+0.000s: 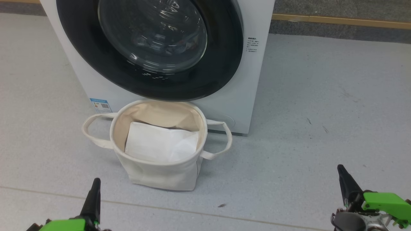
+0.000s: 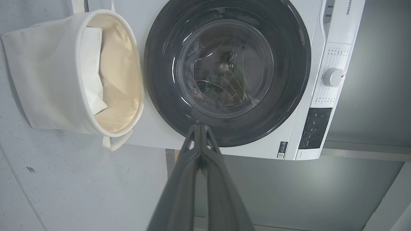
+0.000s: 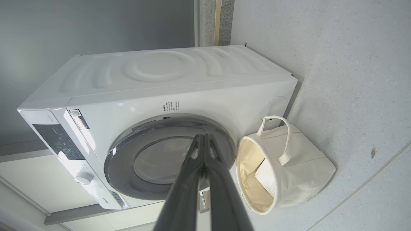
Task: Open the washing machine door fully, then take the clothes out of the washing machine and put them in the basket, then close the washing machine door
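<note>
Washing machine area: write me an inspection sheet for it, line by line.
Surface: grey speckled floor with a few dark marks.
Job's things: white washing machine, its door slightly ajar; clothes cannot be made out through the glass; basket upright on the floor in front of the door.
Clutter: white folded sheet inside the basket; small dark scrap on the floor.
Grippers: left gripper and right gripper low, fingers shut, holding nothing, apart from the machine and basket.
Cables: nothing seen.
Surroundings: grey wall with a tan strip behind the machine.
</note>
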Controlling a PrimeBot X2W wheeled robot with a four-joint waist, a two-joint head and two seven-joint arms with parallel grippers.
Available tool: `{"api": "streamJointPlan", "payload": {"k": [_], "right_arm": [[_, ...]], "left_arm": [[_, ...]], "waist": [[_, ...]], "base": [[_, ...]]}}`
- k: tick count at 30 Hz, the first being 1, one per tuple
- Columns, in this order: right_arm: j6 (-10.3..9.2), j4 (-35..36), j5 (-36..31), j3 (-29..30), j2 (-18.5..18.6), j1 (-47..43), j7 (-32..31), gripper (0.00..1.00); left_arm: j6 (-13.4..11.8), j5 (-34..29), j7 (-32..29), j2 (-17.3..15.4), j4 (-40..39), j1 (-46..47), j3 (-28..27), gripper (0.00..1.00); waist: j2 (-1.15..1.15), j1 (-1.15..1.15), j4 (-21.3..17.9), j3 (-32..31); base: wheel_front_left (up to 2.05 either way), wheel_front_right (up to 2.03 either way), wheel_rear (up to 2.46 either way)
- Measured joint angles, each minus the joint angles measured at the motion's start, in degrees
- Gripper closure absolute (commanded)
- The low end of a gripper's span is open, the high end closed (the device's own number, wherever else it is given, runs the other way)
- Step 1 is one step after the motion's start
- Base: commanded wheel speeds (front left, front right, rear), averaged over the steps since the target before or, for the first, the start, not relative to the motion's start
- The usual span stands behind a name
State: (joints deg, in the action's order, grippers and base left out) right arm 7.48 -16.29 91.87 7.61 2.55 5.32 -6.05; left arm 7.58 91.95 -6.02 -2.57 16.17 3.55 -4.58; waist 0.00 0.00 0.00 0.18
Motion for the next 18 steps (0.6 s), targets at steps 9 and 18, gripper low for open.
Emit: {"api": "streamJointPlan", "payload": {"k": [9, 18], "right_arm": [[0.00, 0.00, 0.00, 0.00, 0.00, 0.00, 0.00, 1.00], [0.00, 0.00, 0.00, 0.00, 0.00, 0.00, 0.00, 1.00]], "left_arm": [[0.00, 0.00, 0.00, 0.00, 0.00, 0.00, 0.00, 1.00], [0.00, 0.00, 0.00, 0.00, 0.00, 0.00, 0.00, 1.00]], "waist": [[0.00, 0.00, 0.00, 0.00], [0.00, 0.00, 0.00, 0.00]], "base": [[0.00, 0.00, 0.00], [0.00, 0.00, 0.00]]}}
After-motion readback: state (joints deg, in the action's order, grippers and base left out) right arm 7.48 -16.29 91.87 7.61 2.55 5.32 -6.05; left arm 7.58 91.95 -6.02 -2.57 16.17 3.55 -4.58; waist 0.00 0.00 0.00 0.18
